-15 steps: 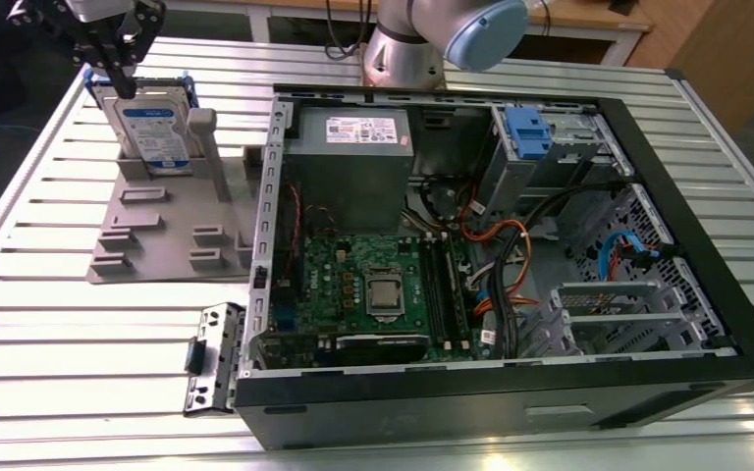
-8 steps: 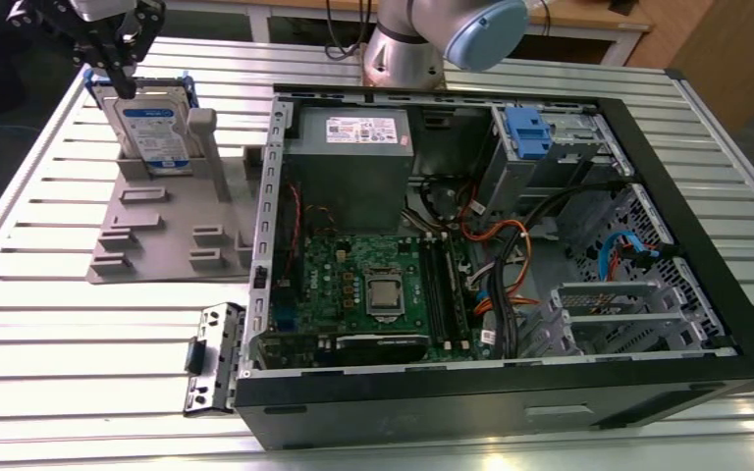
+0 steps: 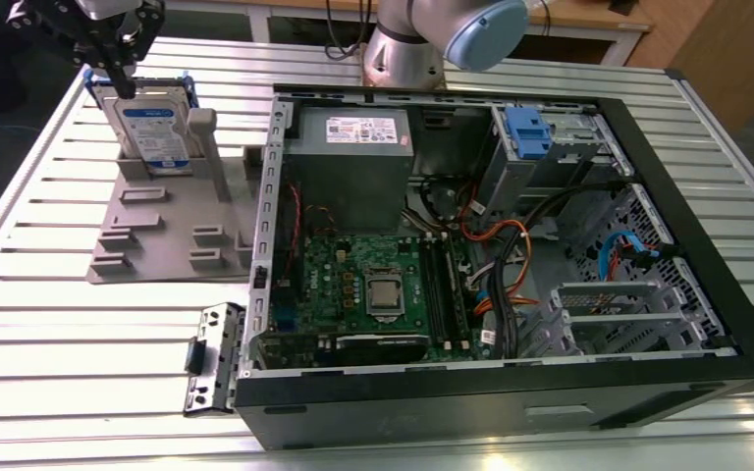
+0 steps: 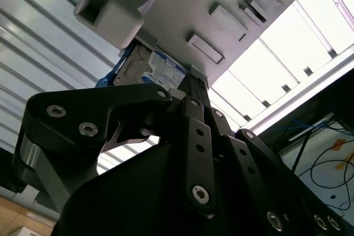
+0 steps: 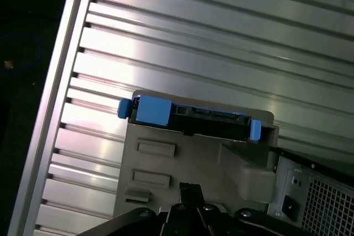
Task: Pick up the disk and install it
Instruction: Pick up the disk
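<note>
Disk (image 3: 152, 132) stands on edge in the grey holder (image 3: 154, 235) on the table (image 3: 36, 334), long axis upright (blue frame along its edges). Gripper (image 3: 118, 83) hangs directly above its top edge; fingers (image 5: 189, 193) appear pressed together, gripping nothing.

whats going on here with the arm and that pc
The robot arm's black gripper is at the top edge of the flat silver-grey hard drive with a bright blue plastic frame, which stands upright in a grey plastic holder on the slatted metal table. It does not grip the drive yet. The open black computer case lies beside the holder, drive not yet installed.
</note>
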`<state>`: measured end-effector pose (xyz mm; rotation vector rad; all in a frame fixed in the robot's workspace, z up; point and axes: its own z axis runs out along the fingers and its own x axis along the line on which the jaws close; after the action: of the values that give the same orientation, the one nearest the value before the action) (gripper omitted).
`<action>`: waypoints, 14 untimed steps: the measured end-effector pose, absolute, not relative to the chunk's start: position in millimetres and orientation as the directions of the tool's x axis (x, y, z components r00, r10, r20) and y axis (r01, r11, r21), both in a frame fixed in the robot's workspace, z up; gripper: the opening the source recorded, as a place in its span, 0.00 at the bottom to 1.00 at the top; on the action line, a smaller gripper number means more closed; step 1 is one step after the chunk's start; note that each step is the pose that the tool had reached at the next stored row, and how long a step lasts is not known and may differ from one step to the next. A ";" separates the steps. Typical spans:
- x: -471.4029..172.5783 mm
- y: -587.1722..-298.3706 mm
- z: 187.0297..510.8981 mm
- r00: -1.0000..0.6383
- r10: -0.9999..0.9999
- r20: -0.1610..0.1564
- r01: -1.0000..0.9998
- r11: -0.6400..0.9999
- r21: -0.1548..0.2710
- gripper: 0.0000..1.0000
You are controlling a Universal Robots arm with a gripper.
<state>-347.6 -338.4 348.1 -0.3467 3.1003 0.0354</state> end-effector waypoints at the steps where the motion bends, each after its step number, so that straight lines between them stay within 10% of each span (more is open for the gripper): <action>1: -347.6 -338.4 348.1 -0.974 -0.226 -0.024 -0.226 0.974 0.020 0.10; 14: -347.6 -338.4 348.1 -0.956 -0.293 -0.024 -0.294 0.956 0.019 0.10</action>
<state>-347.6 -338.4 348.1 -0.4632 3.0861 0.0352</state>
